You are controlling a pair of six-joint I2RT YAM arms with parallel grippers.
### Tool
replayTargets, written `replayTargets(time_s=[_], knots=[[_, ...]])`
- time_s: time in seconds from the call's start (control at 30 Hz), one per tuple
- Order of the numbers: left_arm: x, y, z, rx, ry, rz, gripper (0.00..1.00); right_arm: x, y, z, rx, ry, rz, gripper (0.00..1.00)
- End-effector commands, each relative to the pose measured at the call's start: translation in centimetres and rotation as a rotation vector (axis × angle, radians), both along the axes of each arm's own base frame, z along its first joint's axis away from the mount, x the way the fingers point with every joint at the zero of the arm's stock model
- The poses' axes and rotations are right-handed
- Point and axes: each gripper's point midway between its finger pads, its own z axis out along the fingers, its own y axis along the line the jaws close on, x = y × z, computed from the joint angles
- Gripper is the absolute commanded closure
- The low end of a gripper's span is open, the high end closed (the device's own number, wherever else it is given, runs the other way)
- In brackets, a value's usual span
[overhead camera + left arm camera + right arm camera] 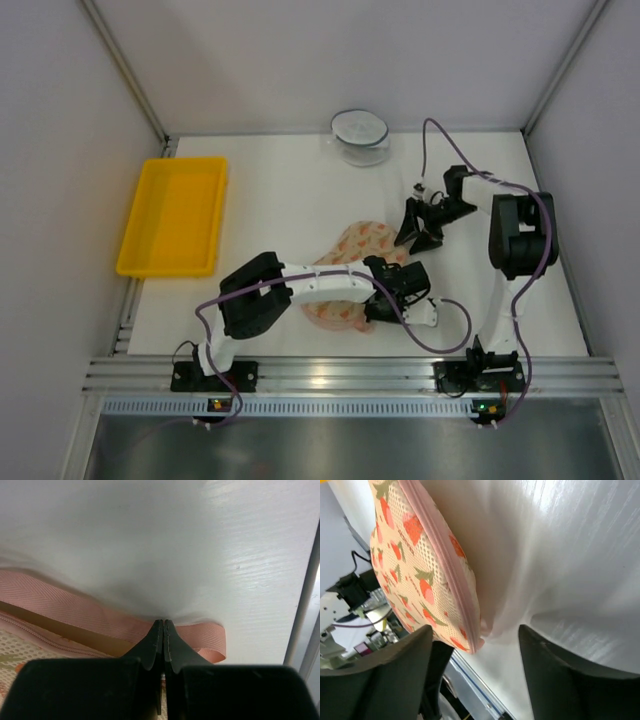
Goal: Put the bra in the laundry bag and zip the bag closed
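From above, the laundry bag (358, 243) is lying by the near edge of the white desk (290, 190), with the yellow tray (175, 215) at the left edge. Left wrist: the left gripper (163, 622) is clenching tight against the pink edging (75, 611). Right wrist: the right gripper (475, 631) is gaping, released, beside the strawberry print.

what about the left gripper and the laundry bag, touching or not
Touching: in the left wrist view the shut left gripper pinches the laundry bag by its pink tape.

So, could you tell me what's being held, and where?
Left gripper seems to pinch the laundry bag by its pink edge tape; right gripper, open, holds nothing.
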Motion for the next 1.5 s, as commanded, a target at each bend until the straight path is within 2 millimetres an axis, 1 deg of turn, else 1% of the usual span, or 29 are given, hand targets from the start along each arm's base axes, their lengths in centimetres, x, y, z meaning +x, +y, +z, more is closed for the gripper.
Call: replayTargets(time_s=[0.0, 0.03, 0.07, 0.13, 0.17, 0.2, 0.23, 0.27, 0.3, 0.33, 0.37, 0.53, 0.67, 0.7, 0.77, 0.8, 0.87, 0.9, 0.93, 0.97, 1.0, 1.03, 1.07, 1.13, 1.23, 1.27, 1.3, 1.43, 1.47], knots=[[0.3, -2.3, 2.0, -0.074, 0.015, 0.031, 1.0, 1.1, -1.0, 2.0, -0.032, -0.085, 0.004, 0.28], [0.6, -2.6, 2.1, -0.079, 0.012, 0.042, 1.0, 0.9, -1.3, 2.3, -0.035, -0.083, 0.002, 0.26], [1.1, -2.8, 2.1, -0.084, 0.009, 0.055, 1.0, 0.2, -1.9, 2.6, -0.039, -0.075, -0.009, 0.24], [2.0, -3.8, 2.4, -0.104, 0.0, 0.07, 1.0, -1.3, -2.4, 2.7, -0.035, -0.046, -0.006, 0.23], [2.4, -4.2, 2.6, -0.111, -0.007, 0.076, 1.0, -2.7, -2.4, 2.5, -0.031, -0.019, -0.002, 0.23], [2.6, -4.5, 2.3, -0.112, -0.007, 0.079, 1.0, -3.5, -2.3, 2.4, -0.02, -0.004, 0.001, 0.24], [2.9, -5.1, 2.8, -0.131, -0.012, 0.08, 1.0, -4.1, -1.9, 2.5, 0.011, 0.014, -0.005, 0.24], [3.2, -5.3, 2.9, -0.134, -0.014, 0.084, 1.0, -5.4, -1.6, 2.2, 0.03, 0.05, -0.011, 0.25], [3.4, -5.6, 2.7, -0.135, -0.014, 0.087, 1.0, -5.8, -1.3, 2.2, 0.049, 0.07, -0.025, 0.26], [3.8, -6.0, 3.1, -0.149, -0.02, 0.087, 1.0, -5.7, -0.7, 2.4, 0.088, 0.064, -0.033, 0.27], [4.0, -6.2, 3.1, -0.153, -0.023, 0.088, 1.0, -6.3, -0.3, 2.2, 0.105, 0.077, -0.036, 0.27], [4.7, -7.5, 3.5, -0.182, -0.034, 0.094, 1.0, -6.0, 2.1, 2.2, 0.17, 0.096, -0.029, 0.28], [4.9, -8.2, 3.7, -0.196, -0.033, 0.103, 1.0, -6.4, 3.6, 1.1, 0.153, 0.117, 0.016, 0.38], [4.9, -8.2, 3.8, -0.199, -0.034, 0.103, 1.0, -6.3, 3.7, 0.8, 0.142, 0.115, 0.018, 0.53], [4.9, -8.2, 3.8, -0.198, -0.033, 0.104, 1.0, -5.8, 4.1, 0.7, 0.133, 0.106, 0.024, 0.65], [4.8, -7.9, 3.8, -0.194, -0.031, 0.103, 1.0, -5.6, 4.0, 0.6, 0.125, 0.102, 0.02, 0.76], [4.2, -7.5, 3.9, -0.192, -0.016, 0.094, 1.0, -4.7, 4.1, 0.8, 0.12, 0.081, 0.02, 0.87], [4.0, -6.9, 3.4, -0.176, -0.009, 0.094, 1.0, -4.3, 4.1, 1.0, 0.121, 0.074, 0.017, 0.94], [3.5, -6.6, 3.2, -0.168, 0.004, 0.091, 1.0, -3.9, 4.1, 1.0, 0.12, 0.071, 0.012, 0.98], [3.1, -6.4, 3.7, -0.175, 0.007, 0.085, 1.0, -3.2, 4.1, 1.4, 0.122, 0.052, 0.01, 1.0], [2.8, -6.1, 3.7, -0.172, 0.012, 0.081, 1.0, -2.7, 4.1, 1.4, 0.12, 0.042, 0.007, 1.0], [1.9, -5.2, 2.9, -0.143, 0.021, 0.067, 1.0, -1.9, 4.0, 1.7, 0.12, 0.024, 0.002, 1.0], [1.3, -5.0, 3.5, -0.151, 0.03, 0.052, 1.0, -1.5, 3.9, 1.7, 0.12, 0.021, -0.001, 1.0], [-0.2, -3.8, 2.5, -0.115, 0.043, 0.023, 1.0, -0.6, 3.8, 2.1, 0.116, 0.0, 0.002, 1.0], [-2.3, -3.1, 2.3, -0.1, 0.069, -0.012, 1.0, 0.2, 3.9, 2.0, 0.116, -0.018, 0.015, 1.0], [-2.8, -2.4, 1.9, -0.083, 0.081, -0.016, 1.0, 0.4, 3.9, 1.9, 0.118, -0.022, 0.022, 1.0], [-3.3, -2.3, 1.8, -0.081, 0.094, -0.017, 1.0, 0.4, 3.8, 1.9, 0.116, -0.024, 0.026, 1.0], [-3.5, -2.4, 1.6, -0.079, 0.1, -0.009, 1.0, 0.4, 4.0, 2.1, 0.114, -0.039, 0.052, 1.0], [-3.3, -2.8, 1.7, -0.085, 0.099, -0.003, 1.0, 0.3, 4.0, 2.2, 0.111, -0.04, 0.054, 0.93]])
